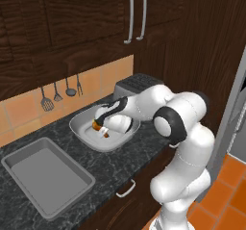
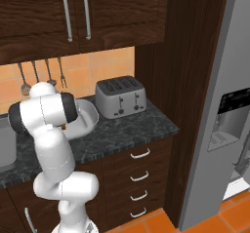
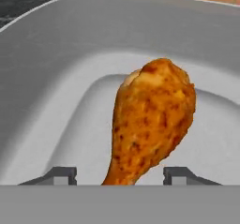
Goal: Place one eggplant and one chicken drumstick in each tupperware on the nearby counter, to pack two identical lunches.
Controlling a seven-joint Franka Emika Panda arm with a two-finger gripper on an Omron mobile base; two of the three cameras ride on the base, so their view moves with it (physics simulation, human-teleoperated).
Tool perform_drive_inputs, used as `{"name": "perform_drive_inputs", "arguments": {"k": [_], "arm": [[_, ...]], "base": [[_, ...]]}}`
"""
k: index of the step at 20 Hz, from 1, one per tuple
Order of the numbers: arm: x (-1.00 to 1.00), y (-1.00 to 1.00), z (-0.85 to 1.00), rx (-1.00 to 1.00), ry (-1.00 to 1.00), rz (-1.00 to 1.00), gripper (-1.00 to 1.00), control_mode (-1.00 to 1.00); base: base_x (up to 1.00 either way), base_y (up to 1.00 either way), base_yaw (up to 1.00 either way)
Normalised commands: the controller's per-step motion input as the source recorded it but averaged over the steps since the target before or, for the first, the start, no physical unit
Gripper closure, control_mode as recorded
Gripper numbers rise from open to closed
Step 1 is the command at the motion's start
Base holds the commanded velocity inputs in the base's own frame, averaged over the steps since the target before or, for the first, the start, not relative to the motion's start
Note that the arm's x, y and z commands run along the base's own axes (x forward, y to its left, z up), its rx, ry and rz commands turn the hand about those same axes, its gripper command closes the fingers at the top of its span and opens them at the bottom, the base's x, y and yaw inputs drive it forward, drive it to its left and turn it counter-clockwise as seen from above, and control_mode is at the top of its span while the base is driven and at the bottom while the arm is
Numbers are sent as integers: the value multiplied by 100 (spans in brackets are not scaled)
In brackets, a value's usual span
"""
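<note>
The white rounded-square tupperware (image 1: 79,128) stands on the dark counter (image 1: 122,159), and my gripper (image 1: 102,128) reaches down into it. In the hand view an orange-brown chicken drumstick (image 3: 152,120) lies over the dish floor (image 3: 56,101), fat end away from me. Its thin bone end sits between my fingertips (image 3: 61,174), which stand wide apart and clear of it, so the gripper (image 3: 120,175) is open. The drumstick (image 1: 97,126) shows as a small orange patch under the hand. The grey rectangular tupperware (image 1: 48,176) to the left holds nothing. Both eggplants are out of view.
A silver four-slot toaster (image 2: 119,98) stands just right of the white dish (image 2: 89,114). Utensils (image 1: 60,93) hang on the orange tiled wall, under dark cabinets. A tall wooden panel and a grey fridge (image 2: 229,110) close the counter's right end. Drawers (image 2: 140,176) lie below.
</note>
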Motion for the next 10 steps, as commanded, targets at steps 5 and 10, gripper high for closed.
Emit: {"name": "perform_drive_inputs", "arguments": {"k": [5, 10], "arm": [[-24, -5, 100, 1, -6, -9, -100, -100], [-49, -44, 92, 2, 1, -28, -100, -100]], "base": [[0, 0, 0], [0, 0, 0]]}}
